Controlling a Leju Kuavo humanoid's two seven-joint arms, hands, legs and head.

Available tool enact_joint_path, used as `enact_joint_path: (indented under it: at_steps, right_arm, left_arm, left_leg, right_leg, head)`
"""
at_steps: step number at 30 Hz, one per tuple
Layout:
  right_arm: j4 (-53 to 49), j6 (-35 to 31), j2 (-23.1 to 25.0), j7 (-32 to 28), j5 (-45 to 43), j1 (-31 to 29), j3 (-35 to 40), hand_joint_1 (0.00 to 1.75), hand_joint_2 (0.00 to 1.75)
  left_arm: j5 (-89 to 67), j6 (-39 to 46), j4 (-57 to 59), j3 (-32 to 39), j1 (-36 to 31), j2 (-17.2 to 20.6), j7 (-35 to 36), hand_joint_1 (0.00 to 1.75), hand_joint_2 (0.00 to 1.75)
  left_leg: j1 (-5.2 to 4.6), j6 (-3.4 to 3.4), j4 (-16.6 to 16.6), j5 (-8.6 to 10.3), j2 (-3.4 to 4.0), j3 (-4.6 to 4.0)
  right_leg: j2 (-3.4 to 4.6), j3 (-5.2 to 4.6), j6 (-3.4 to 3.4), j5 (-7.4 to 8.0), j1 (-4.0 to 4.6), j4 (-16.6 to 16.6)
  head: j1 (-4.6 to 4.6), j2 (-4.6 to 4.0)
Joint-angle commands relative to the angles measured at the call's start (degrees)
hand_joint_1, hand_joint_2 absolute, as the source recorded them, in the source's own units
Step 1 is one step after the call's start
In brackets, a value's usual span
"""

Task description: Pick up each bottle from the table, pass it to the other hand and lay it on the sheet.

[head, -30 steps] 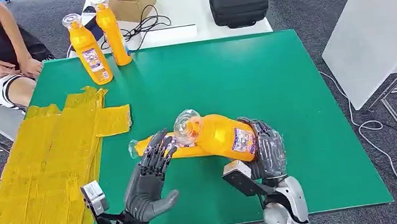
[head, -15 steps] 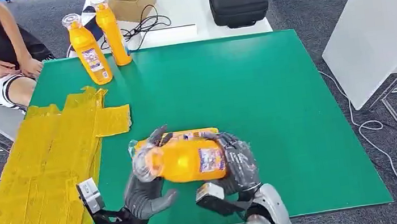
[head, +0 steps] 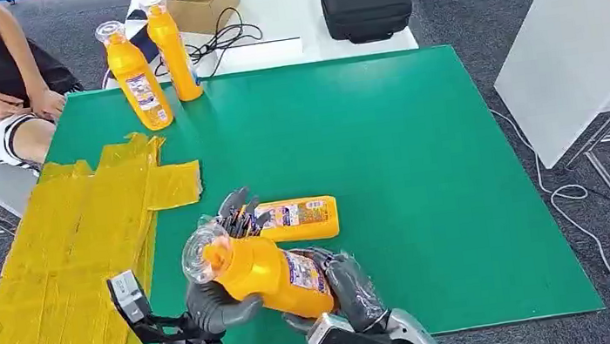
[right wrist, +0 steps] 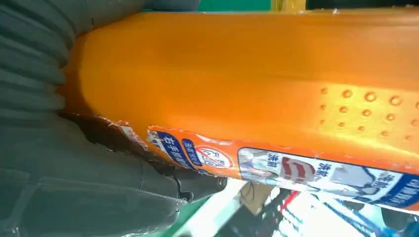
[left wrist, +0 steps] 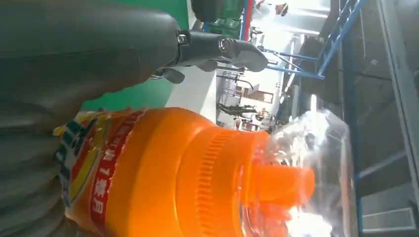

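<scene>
Orange bottle (head: 266, 273) held up off the green desk (head: 420, 140) near its front edge, cap end toward my left. Head view: my right hand (head: 346, 285) wraps the base end, fingers closed round the body. My left hand (head: 225, 300) sits under the neck end, thumb curled below; whether it has real purchase I cannot tell. Second bottle (head: 294, 219) lies flat on the desk just behind my left fingers. Two more bottles (head: 151, 55) stand upright at the far left corner. Yellow sheet (head: 67, 263) covers the desk's left part, nothing on it. A person sits beyond that corner.

Left wrist view: bottle neck and orange cap (left wrist: 281, 185) under a clear overcap, label facing the palm. Fingers above, not touching the bottle; grip unconfirmed.

Right wrist view: bottle body (right wrist: 247, 84) pressed against my palm, label and dimpled patch visible; firm hold.

Risk: if my right hand releases before the left closes, the bottle drops onto the desk or the lying bottle. The body looks smooth and could slip.

Contents: all bottles look full, caps on; level unreadable through opaque orange.
</scene>
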Motion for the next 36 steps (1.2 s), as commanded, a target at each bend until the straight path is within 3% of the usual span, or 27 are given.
enact_joint_path:
  at_steps: [1,21,36]
  right_arm:
    - [-3.1,2.3,-2.2,-3.3,-3.6,-0.3,1.4,1.75,1.75]
    - [-0.7,0.4,-0.9,-3.7,-8.6,-2.2,-3.1,1.75,1.75]
    - [10.8,-5.3,2.7,-0.5,-9.2,-10.7,-6.0,1.75,1.75]
  left_arm:
    - [-0.3,2.8,9.3,7.5,-4.5,-0.2,0.8,0.00,1.75]
    - [-1.1,4.8,8.8,6.6,-4.3,0.1,1.0,0.00,1.75]
    - [-1.2,4.1,11.7,5.5,-6.1,-0.6,2.1,0.00,1.75]
  left_leg:
    - [-0.03,-0.05,-0.1,0.00,-0.02,0.14]
    - [0.00,-0.05,-0.1,-0.04,0.14,0.21]
    - [0.05,-0.04,-0.1,-0.01,0.09,0.27]
  right_leg:
    - [-0.06,0.12,0.03,-0.03,-0.03,0.0]
    - [0.09,0.18,0.03,-0.01,0.00,-0.1]
    - [0.10,0.23,0.07,0.01,0.04,-0.1]
  head:
    - [0.00,0.00]
    - [0.00,0.00]
    - [0.02,0.00]
